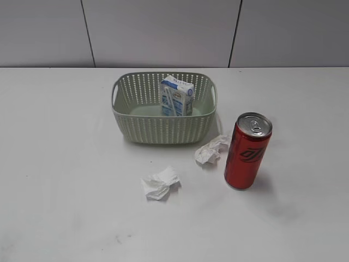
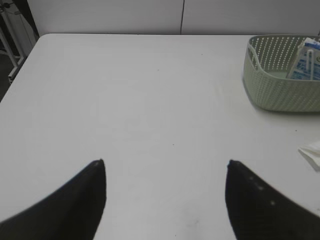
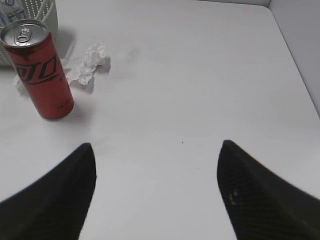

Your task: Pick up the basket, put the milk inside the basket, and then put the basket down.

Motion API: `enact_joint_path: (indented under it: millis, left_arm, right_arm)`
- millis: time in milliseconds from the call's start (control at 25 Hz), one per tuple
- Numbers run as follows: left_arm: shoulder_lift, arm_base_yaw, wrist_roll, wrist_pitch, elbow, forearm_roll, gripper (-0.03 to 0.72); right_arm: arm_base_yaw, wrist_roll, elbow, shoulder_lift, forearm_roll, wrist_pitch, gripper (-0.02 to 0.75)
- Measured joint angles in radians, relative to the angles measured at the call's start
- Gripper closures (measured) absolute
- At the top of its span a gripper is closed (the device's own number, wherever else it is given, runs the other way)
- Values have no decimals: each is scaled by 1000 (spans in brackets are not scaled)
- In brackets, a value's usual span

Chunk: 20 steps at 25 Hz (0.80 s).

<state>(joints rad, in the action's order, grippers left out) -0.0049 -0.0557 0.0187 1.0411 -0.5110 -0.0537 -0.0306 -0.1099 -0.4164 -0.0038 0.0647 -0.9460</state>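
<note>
With the small white-and-blue milk carton (image 1: 176, 96) sitting upright inside the pale sage-green slotted plastic basket (image 1: 163, 129) on the white worktop (image 1: 65, 164), both sets of fingers (image 2: 80, 200) (image 3: 60, 195) are hanging spread open, gripping nothing — the job is looking finished, so keeping them well clear is serving best.

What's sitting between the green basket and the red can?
A crumpled white tissue lies on the table between the basket and the red can, nearly touching the can. The exterior view shows it best; the right wrist view shows it too.
</note>
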Motion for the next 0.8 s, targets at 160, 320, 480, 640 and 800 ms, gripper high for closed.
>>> enact_joint_path:
  millis: [160,320,480,640,800]
  left_arm:
    - [0,0,0,-1,0,0,137]
    - [0,0,0,-1,0,0,138]
    - [0,0,0,-1,0,0,149]
    - [0,0,0,-1,0,0,153]
    - [0,0,0,-1,0,0,154]
  right_arm:
    - [-24,0,0,0,0,0,147]
    - [-24,0,0,0,0,0,147]
    - [-25,0,0,0,0,0,147]
    - [-25,0,0,0,0,0,147]
    - [-25,0,0,0,1,0,147]
